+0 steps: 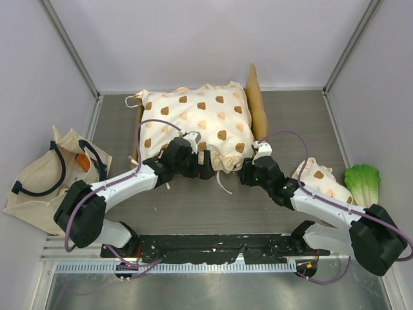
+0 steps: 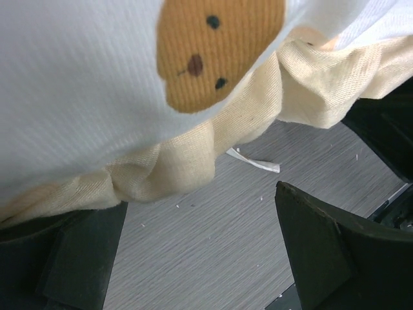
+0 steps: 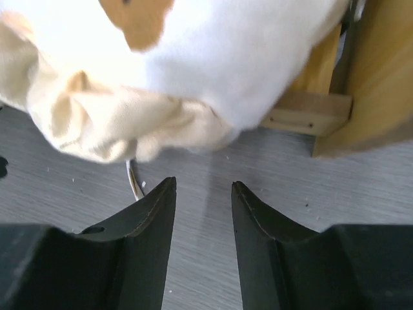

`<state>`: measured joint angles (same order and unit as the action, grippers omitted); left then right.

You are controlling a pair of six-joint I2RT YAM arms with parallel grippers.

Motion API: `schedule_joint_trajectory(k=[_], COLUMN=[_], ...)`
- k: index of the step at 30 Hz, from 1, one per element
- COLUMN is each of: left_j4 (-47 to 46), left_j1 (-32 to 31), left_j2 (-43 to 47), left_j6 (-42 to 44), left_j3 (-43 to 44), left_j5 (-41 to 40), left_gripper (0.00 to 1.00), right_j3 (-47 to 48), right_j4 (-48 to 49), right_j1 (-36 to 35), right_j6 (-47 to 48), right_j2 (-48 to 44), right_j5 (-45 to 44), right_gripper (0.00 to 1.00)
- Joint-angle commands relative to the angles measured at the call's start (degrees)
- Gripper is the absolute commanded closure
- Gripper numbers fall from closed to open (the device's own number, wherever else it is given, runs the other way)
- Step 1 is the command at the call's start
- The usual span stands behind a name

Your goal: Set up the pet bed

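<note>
Black-fingered and empty, my left claw [image 2: 200, 239] gapes wide and my right claw [image 3: 203, 187] stands partly parted, bare table [image 2: 213, 213] between each pair of jaws. Just ahead of both hangs the bunched cream hem of the cushion [image 1: 206, 119], which overflows the pet bed [image 3: 368, 71], whose wooden frame shows ahead and right of my right claw. I judge the cushion soft, light and floppy, best pinched at that hem; the frame looks stiff.

Grey wood-grain tabletop [image 1: 193, 200] beneath left gripper [image 1: 208, 169] and right gripper [image 1: 247, 174], plain pale walls [image 1: 206, 39] beyond and flanking them, metal corner posts [image 1: 70, 45], soft even light.
</note>
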<state>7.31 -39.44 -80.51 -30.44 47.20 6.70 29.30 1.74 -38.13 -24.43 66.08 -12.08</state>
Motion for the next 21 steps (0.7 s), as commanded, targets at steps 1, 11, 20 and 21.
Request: schedule_joint_trajectory(k=[1,11,20,21], left_j4=[-3.9,-3.8,-3.4,-2.9], left_j1=[0.5,0.5,0.5,0.5], left_j2=[1.5,5.8,8.0,8.2], left_j6=[-1.1,-1.4,-1.0,-0.9], left_j3=[-0.2,-3.2,-4.4,-4.4], left_j5=[0.5,-0.5,-1.3,-1.3], left_gripper=[0.0,0.0,0.0,0.0], right_j3=[-5.2,-7.9,-6.1,-6.0], right_j4=[5.5,23.2,31.3,31.7], right_j1=[0.2,0.0,-1.2,-1.3], right_j6=[-1.8,2.5,6.7,6.7], right_j2=[-3.2,11.2,26.0,26.6], right_j5=[3.8,3.5,-2.2,-2.6], right_gripper=[0.54,0.47,0.44,0.45])
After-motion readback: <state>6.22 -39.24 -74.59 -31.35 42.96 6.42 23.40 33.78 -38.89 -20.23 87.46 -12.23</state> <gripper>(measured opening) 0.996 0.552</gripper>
